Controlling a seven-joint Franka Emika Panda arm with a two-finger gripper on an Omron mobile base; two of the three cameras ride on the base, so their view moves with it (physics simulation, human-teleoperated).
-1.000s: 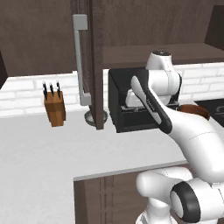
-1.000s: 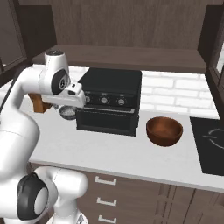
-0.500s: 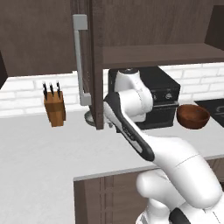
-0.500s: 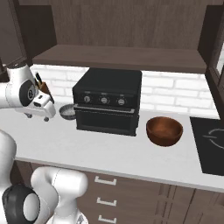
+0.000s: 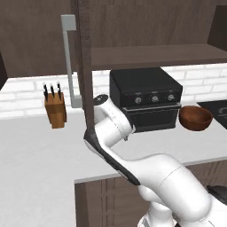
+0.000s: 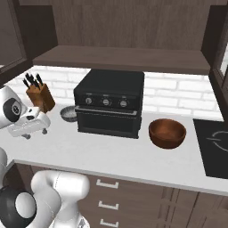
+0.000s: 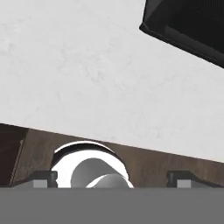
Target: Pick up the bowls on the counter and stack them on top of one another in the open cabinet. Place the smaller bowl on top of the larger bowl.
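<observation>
The smaller bowl [image 6: 69,113], shallow and grey, sits on the counter [image 6: 111,153] between the knife block and the black oven. The larger bowl [image 6: 167,132] [image 5: 195,118], glossy reddish-brown, stands on the counter to the oven's right. My gripper [image 6: 35,133] hangs low over the counter at the left, in front of and to the left of the grey bowl, apart from it. In the hand view its fingertips [image 7: 43,177] stand wide apart against the brown cabinet front and my own white base; it is open with nothing between them. The open cabinet's shelf [image 6: 120,58] runs above the oven.
The black toaster oven [image 6: 109,109] [image 7: 188,26] stands mid-counter. A knife block [image 6: 38,95] [image 5: 55,111] sits by the wall at the left. The cabinet door [image 5: 82,66] with its grey bar handle [image 5: 68,62] juts out edge-on. A dark cooktop [image 6: 216,142] lies at the right.
The arm has swung from the oven's front leftward and down to the counter near the grey bowl. The gripper stayed open. The bowls have not moved.
</observation>
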